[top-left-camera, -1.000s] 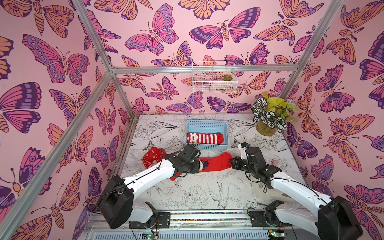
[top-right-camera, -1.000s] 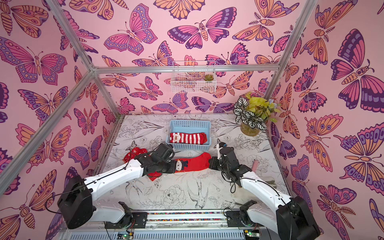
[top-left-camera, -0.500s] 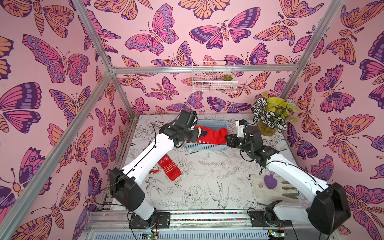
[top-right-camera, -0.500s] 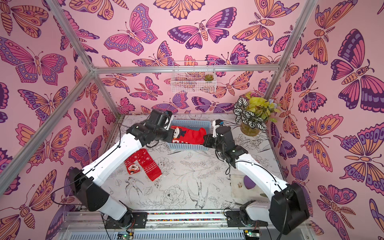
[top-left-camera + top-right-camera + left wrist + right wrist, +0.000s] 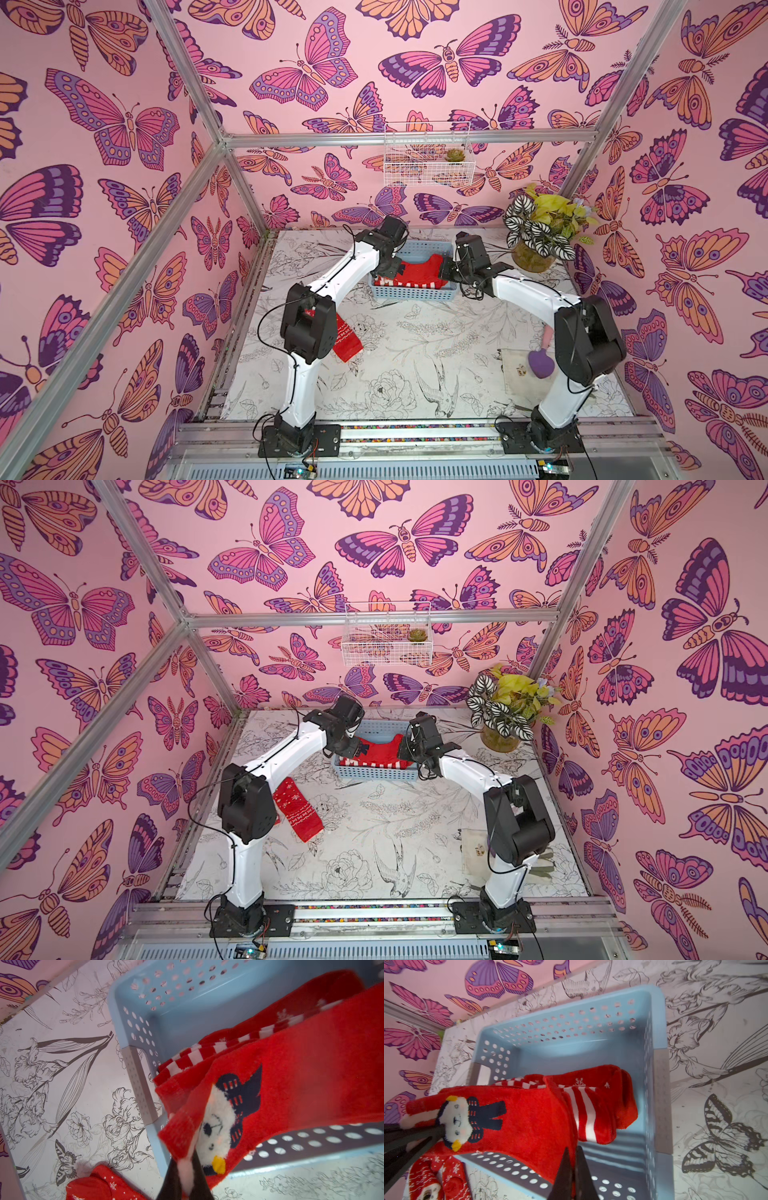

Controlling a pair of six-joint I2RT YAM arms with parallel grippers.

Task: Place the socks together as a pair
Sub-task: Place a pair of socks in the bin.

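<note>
red sock (image 5: pixel 419 270) lifted over basket (image 5: pixel 411 294)

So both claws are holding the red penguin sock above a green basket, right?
Not green: the basket is light blue, as the right wrist view shows. The left claw and right claw do hold the red penguin sock above it.

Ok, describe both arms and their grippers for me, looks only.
The left arm and right arm match: smooth white links, boxy black joint housings, thin black cables looping alongside, black base plates. The left gripper and right gripper have dark, tapering, pointed fingers.
</note>
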